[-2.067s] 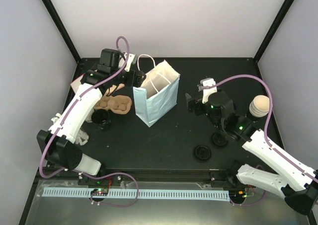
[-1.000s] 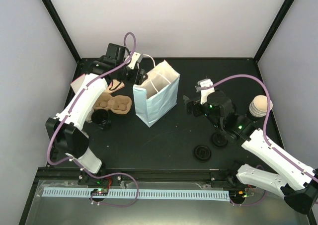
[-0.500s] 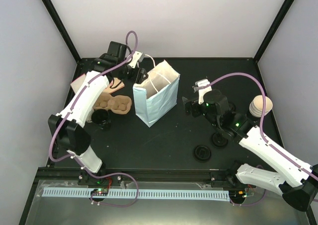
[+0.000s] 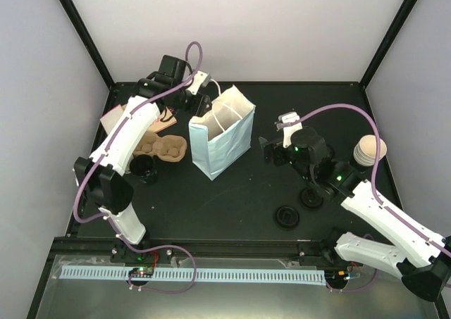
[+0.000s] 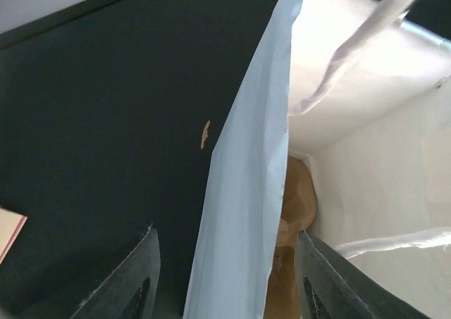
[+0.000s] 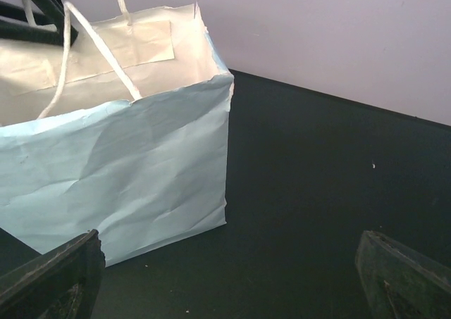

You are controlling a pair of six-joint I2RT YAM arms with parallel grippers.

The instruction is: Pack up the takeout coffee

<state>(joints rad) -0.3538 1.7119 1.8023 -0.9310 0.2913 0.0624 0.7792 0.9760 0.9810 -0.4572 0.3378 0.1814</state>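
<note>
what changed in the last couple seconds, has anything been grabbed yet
The left gripper swung back and rightward to the far left rim of the paper bag. It now straddles the bag wall, one finger inside and one outside, jaws open, nothing gripped yet. The right gripper edged slightly toward the bag, open and empty. The bag, cup carrier, dark cup, lid and cup stack stayed put.

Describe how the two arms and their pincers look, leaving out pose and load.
The left arm and right arm both have white shell links between black joints, with small green lights on some joints. A mauve cable loops along each arm. The left pincer and right pincer are black, with a white part nearby and flat dark fingers.
</note>
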